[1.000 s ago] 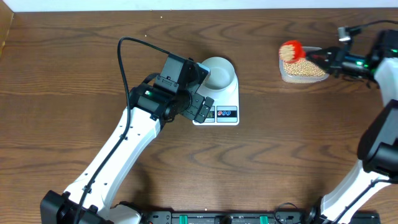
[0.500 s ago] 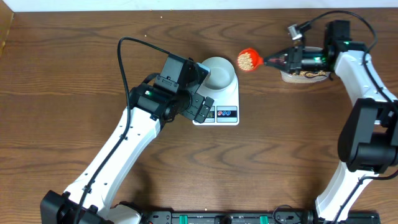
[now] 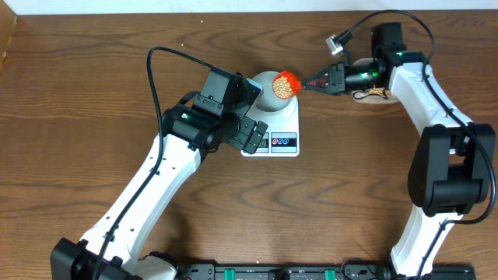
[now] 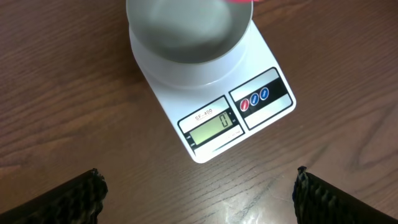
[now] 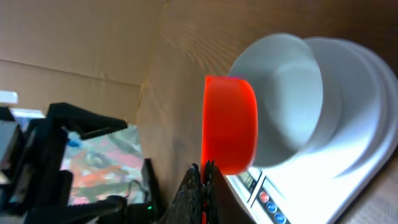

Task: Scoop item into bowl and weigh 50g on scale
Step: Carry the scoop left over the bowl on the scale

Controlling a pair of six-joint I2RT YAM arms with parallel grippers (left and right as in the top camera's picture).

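Starting at your left, the left gripper (image 4: 198,182) hangs well above the table (image 3: 93,70) with its jaws spread wide and nothing between them. Its two dark fingers (image 4: 68,199) show only at the bottom corners of the left wrist view. It sits above the display end of the scale (image 4: 214,99), apart from it.

The scale lies flat on the wood, and its grey display (image 4: 214,127) reads a single zero. The buttons (image 4: 255,99) sit in a dark strip next to the display. The bowl (image 3: 267,93) stands upright on the far end of the scale, on its round platform. What you can see of the bowl's inside is pale and bare in both wrist views.

Over the right side of the bowl's rim you have a red scoop (image 3: 285,85). Its mouth faces up and it is filled with the beans (image 3: 285,89) in a tan heap. From the right wrist view the scoop (image 5: 230,124) shows side-on, close beside the bowl (image 5: 280,93).

The right gripper (image 3: 325,78) is clamped tight on the scoop's thin handle, with the arm reaching in from the right.

Further right, a clear tub (image 3: 372,95) is mostly hidden under that arm, but you can see some tan beans in it.
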